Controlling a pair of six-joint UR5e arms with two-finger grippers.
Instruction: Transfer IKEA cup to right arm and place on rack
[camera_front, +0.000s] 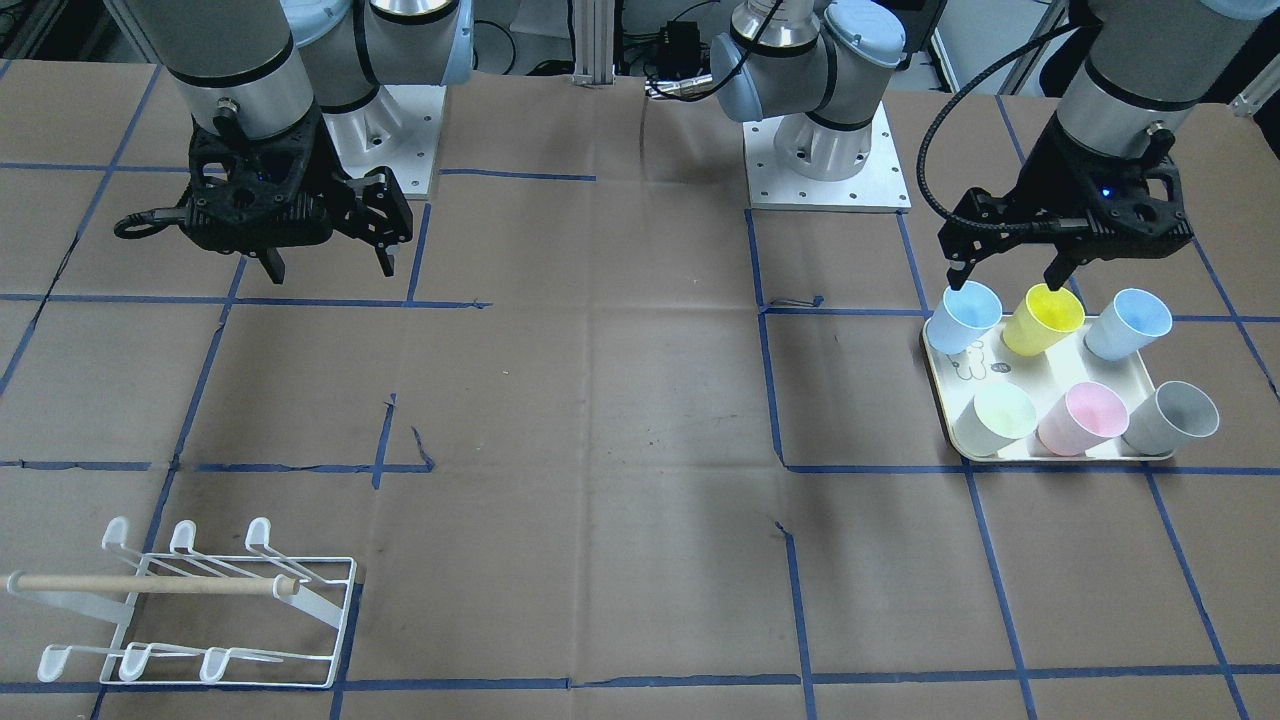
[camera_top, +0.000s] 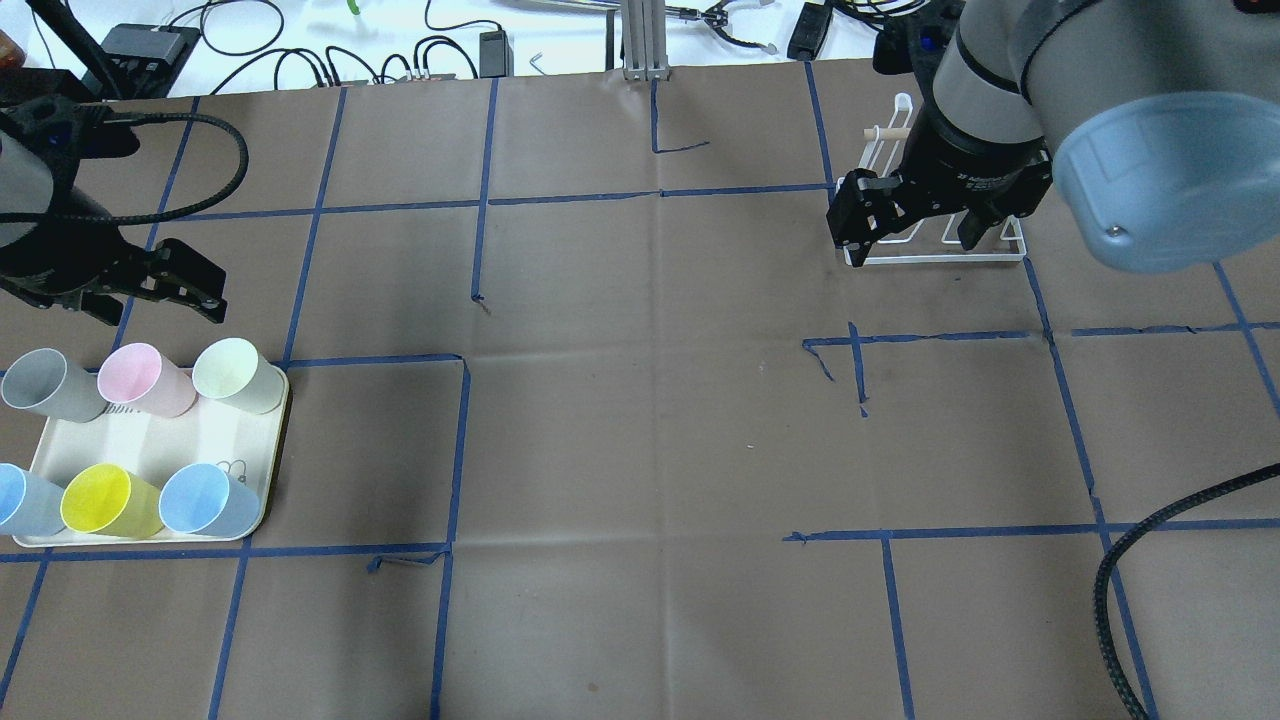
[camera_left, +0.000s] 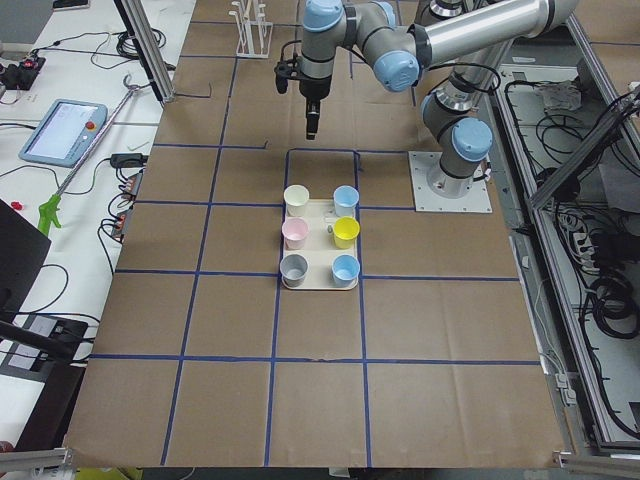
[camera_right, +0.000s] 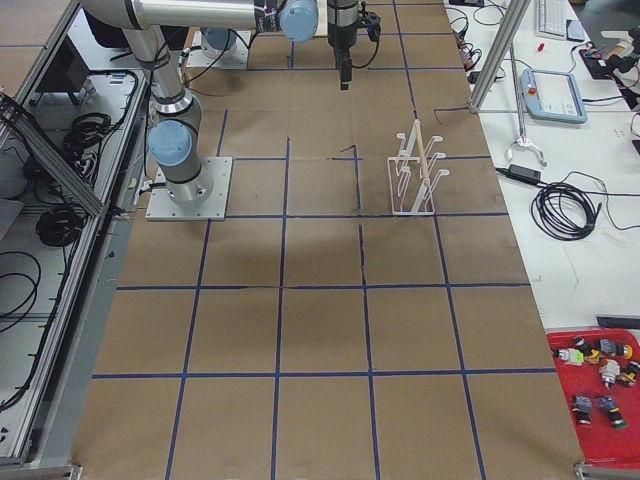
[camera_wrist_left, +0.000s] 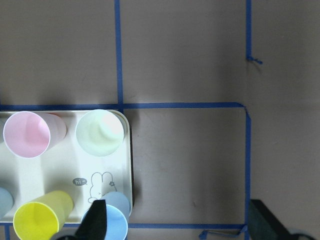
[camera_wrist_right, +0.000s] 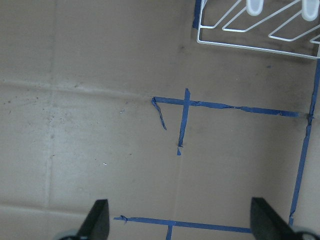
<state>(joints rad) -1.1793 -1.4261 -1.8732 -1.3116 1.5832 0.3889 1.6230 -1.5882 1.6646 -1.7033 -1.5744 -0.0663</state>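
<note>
Cups of pastel plastic (camera_front: 1082, 418), six, stand on a cream tray (camera_front: 1033, 371) near the black left gripper (camera_front: 1005, 278), fingers apart. Black right gripper (camera_front: 328, 270) is spread too, empty. From overhead it half hides the white wire rack (camera_front: 150, 585).

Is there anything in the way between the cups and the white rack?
No, nothing visible. Between the tray with the cups and the rack lies only bare brown table. The right gripper hangs open above the table, touching nothing.
</note>
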